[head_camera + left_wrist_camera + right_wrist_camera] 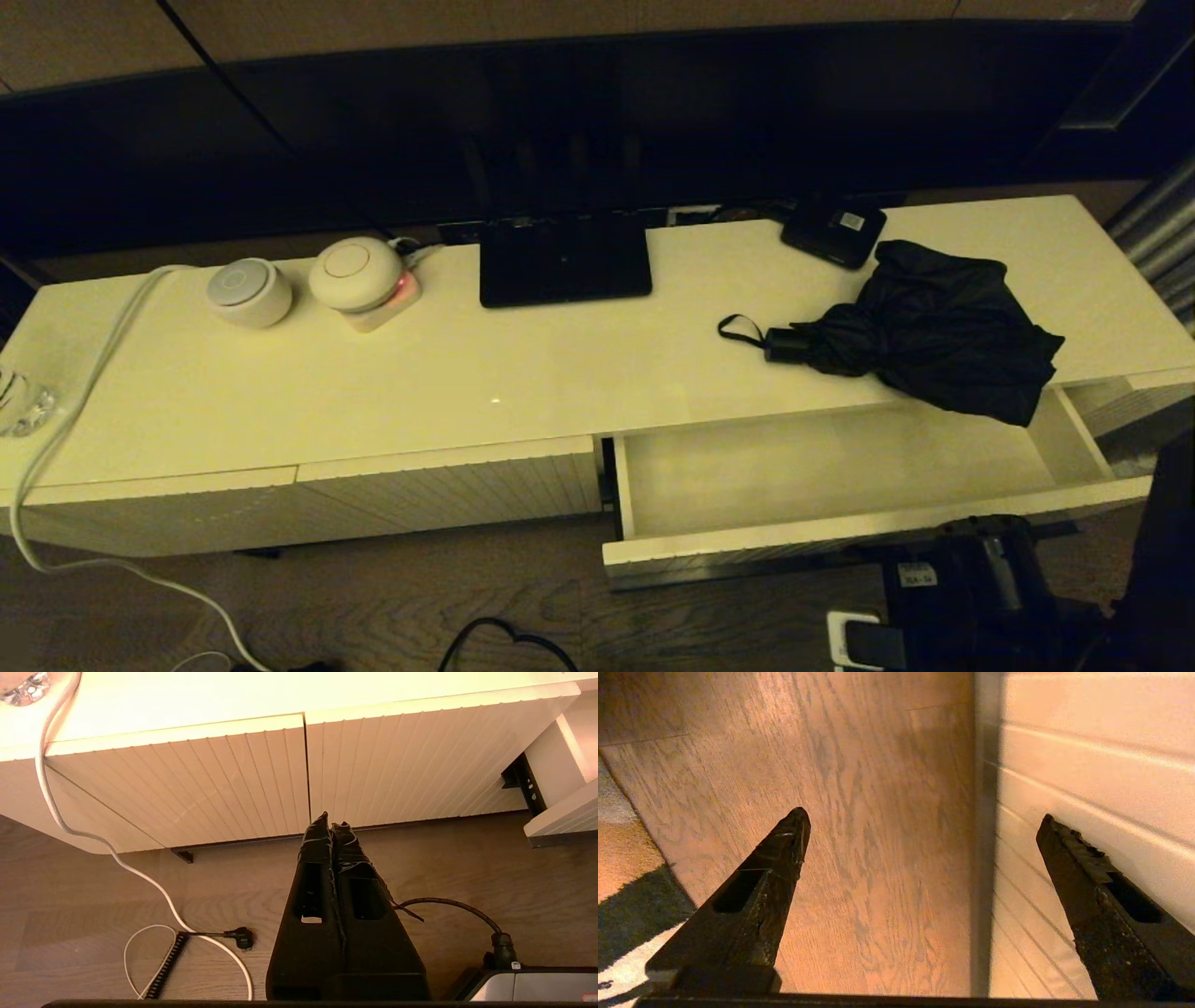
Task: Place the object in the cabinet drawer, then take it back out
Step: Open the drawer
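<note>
Black folding umbrella [934, 341] on glossy cream cabinet top [523, 373], right of frame, above open ribbed cream drawer [840, 467]; wood floor [392, 597] below. Left gripper [331, 826] pressed together; right gripper [920, 821] spread.

The head camera looks down from high up, facing the long cream cabinet [373, 392] and its open drawer [840, 467]. The left wrist camera sits low near the wood floor [467, 868], looking past its gripper [331, 826] at the cabinet's ribbed fronts [233, 779]. The right wrist camera is very close to the drawer's ribbed front [1087, 765], looking along it at the floor. All three views show the cabinet.
</note>
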Robot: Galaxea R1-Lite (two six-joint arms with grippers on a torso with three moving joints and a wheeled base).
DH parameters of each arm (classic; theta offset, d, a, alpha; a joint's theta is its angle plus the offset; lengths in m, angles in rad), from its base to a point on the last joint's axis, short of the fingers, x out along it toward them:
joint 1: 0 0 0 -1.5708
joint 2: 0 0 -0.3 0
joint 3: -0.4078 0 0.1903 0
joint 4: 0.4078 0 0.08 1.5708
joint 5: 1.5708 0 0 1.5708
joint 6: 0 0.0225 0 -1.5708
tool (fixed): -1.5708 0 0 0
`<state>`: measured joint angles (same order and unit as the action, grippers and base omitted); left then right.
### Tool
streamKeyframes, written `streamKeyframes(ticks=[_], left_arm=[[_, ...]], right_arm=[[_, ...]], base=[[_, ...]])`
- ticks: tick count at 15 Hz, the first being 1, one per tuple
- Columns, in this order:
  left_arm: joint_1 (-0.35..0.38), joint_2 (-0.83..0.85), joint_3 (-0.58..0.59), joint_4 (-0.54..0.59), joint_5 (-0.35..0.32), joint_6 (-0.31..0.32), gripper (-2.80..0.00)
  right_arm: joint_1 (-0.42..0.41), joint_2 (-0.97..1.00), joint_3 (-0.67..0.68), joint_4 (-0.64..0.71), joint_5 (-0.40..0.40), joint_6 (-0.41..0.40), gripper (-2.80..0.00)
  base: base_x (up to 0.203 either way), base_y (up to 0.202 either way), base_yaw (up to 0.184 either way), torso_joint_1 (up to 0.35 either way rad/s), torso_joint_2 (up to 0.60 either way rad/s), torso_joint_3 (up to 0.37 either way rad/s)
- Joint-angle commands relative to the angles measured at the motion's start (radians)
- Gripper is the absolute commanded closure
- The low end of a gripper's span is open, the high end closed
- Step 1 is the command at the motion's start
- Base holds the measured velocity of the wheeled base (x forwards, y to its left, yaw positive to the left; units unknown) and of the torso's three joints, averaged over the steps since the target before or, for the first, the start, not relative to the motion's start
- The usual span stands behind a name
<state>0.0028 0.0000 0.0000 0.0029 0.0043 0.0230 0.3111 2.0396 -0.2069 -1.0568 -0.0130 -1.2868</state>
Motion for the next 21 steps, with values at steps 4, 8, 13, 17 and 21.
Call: streamKeyframes(ticks=[4,8,13,17,21], left_arm=[[0.0,0.0,0.003,0.0,0.0,0.0,0.0],[0.0,0.0,0.003,0.0,0.0,0.0,0.0],[0.0,0.0,0.003,0.0,0.0,0.0,0.0],[0.0,0.0,0.003,0.0,0.0,0.0,0.0],[0.0,0.0,0.003,0.0,0.0,0.0,0.0]], right_arm=[[0.014,-0.229,0.105,0.0,-0.004,-0.005,0.0],[0.017,-0.451,0.192,0.057,-0.002,0.07,0.0],[0.021,-0.747,0.206,0.273,0.002,0.366,0.0],[0.024,-0.921,0.207,0.398,0.006,0.545,0.0],[0.023,-0.976,0.196,0.436,0.002,0.73,0.0]], base=[[0.0,0.0,0.0,0.0,0.0,0.0],[0.0,0.0,0.0,0.0,0.0,0.0],[0.0,0.0,0.0,0.0,0.0,0.0],[0.0,0.0,0.0,0.0,0.0,0.0],[0.0,0.0,0.0,0.0,0.0,0.0]])
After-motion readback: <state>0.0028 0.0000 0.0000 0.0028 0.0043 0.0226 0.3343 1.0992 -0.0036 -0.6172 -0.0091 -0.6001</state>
